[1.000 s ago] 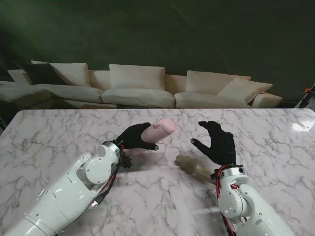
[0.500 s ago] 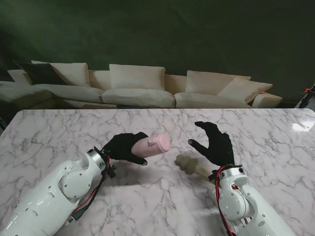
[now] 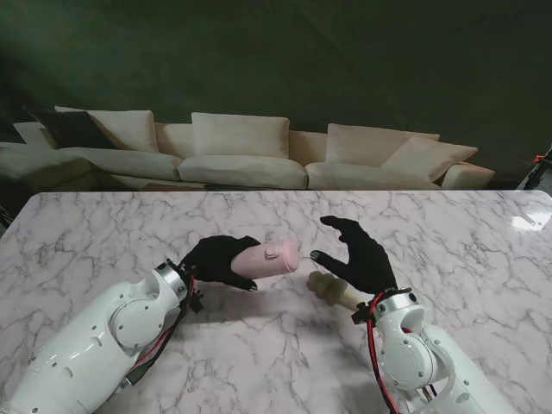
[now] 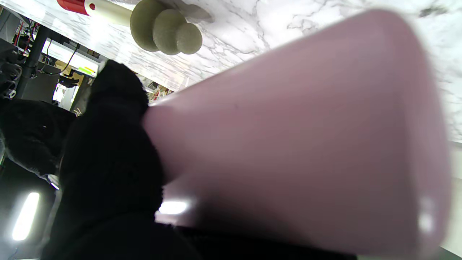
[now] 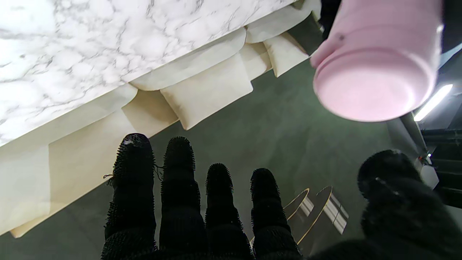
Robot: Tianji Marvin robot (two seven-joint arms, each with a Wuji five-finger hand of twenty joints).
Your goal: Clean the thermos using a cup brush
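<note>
Now the left hand (image 3: 217, 260) grips the thermos (image 3: 269, 258) on its side above mid-table, lid toward the empty, spread right hand (image 3: 360, 259), so uncapping looks in hand, and next the right must close on the lid, brush (image 3: 332, 289) lying near.

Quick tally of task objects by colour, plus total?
Pink: 1, the thermos, held off the table in the left hand.
Olive-beige: 1, the cup brush, lying on the table.
Total: 2.

Left hand (image 3: 220, 260) clenched; right hand (image 3: 358, 256) spread
</note>
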